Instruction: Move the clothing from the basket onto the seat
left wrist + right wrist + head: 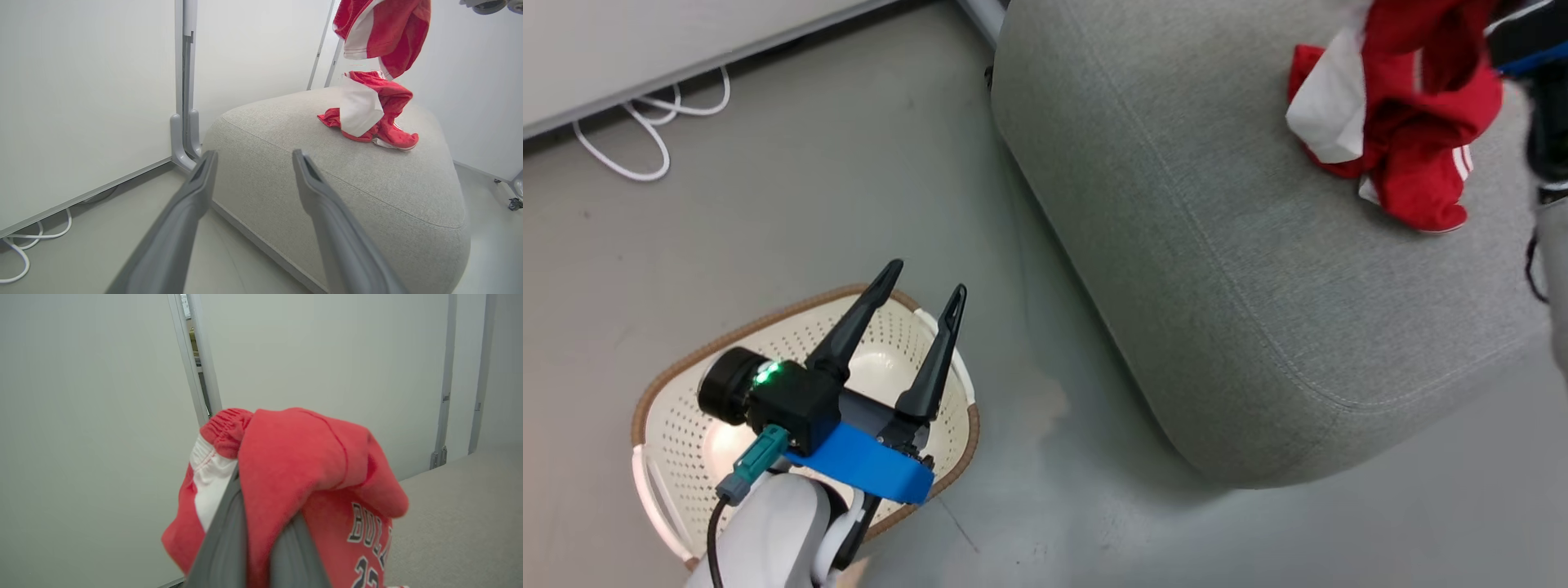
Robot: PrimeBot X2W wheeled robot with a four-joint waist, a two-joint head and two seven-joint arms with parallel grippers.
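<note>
Right end effector [261, 539] clenched on the clothing [310, 457] — hanging long-axis down over the seat [327, 196], its tips buried in fabric; left end effector [927, 279] splayed over the basket [678, 433].

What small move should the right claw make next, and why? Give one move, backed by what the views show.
Probably open the right claw and let go. It is shut on the red clothing, which hangs above the grey seat with its lower end still free in the air, so a release should drop it there.
</note>
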